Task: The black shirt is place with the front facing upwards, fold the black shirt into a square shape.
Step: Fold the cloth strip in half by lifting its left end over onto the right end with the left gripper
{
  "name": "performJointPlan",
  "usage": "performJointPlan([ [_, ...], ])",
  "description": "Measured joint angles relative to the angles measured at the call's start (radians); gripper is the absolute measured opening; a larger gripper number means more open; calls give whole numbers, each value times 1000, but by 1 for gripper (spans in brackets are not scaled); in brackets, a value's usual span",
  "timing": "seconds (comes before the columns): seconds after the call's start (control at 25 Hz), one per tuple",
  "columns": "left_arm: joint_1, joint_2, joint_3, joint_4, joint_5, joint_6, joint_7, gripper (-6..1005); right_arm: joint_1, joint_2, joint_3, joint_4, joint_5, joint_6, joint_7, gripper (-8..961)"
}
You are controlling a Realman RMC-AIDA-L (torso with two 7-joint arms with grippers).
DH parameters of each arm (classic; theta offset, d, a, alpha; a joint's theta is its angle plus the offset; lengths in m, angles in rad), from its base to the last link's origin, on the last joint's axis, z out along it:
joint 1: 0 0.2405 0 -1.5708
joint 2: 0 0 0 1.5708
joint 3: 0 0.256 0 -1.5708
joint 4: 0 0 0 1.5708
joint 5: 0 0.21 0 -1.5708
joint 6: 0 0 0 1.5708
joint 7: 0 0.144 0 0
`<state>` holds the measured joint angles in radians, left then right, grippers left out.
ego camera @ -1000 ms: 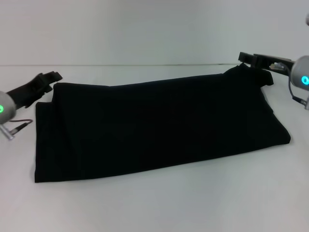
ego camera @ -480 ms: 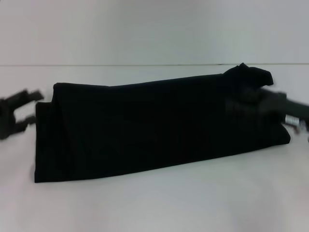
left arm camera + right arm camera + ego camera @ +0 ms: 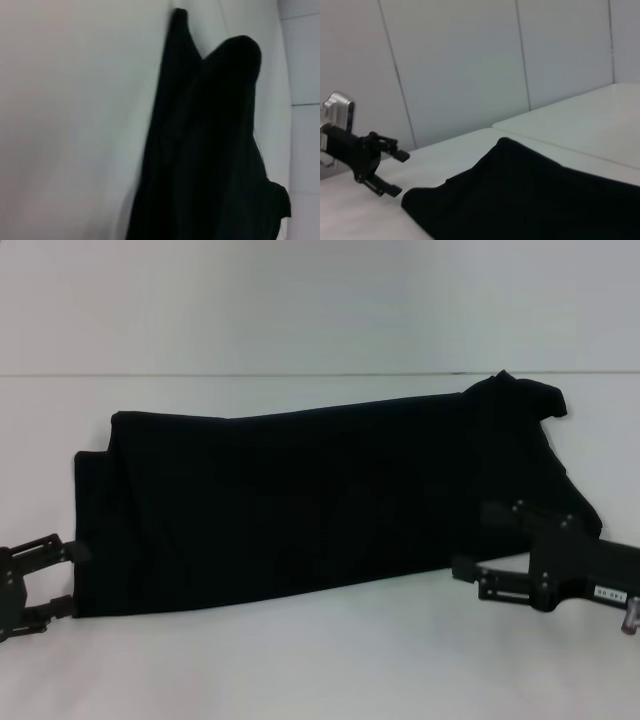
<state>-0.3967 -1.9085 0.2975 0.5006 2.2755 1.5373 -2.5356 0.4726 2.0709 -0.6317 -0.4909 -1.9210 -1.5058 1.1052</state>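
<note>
No lettering shows on the folded black shirt (image 3: 330,500); left gripper (image 3: 62,578) and right gripper (image 3: 478,543) both spread, empty

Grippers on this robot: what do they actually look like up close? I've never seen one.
Both are matte black. The right gripper has a boxy body with two straight, flat fingers, small pale screw heads and a small white label with dark print. The left gripper has the same two-pronged build. The right wrist view shows it mounted on a black arm with a silver-grey block behind.
</note>
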Motion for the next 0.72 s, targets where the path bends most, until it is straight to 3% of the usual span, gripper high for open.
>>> performJointPlan([
  [0.72, -16, -1, 6, -49, 58, -83, -79, 886, -3, 5, -4, 17, -46, 19, -6, 932],
])
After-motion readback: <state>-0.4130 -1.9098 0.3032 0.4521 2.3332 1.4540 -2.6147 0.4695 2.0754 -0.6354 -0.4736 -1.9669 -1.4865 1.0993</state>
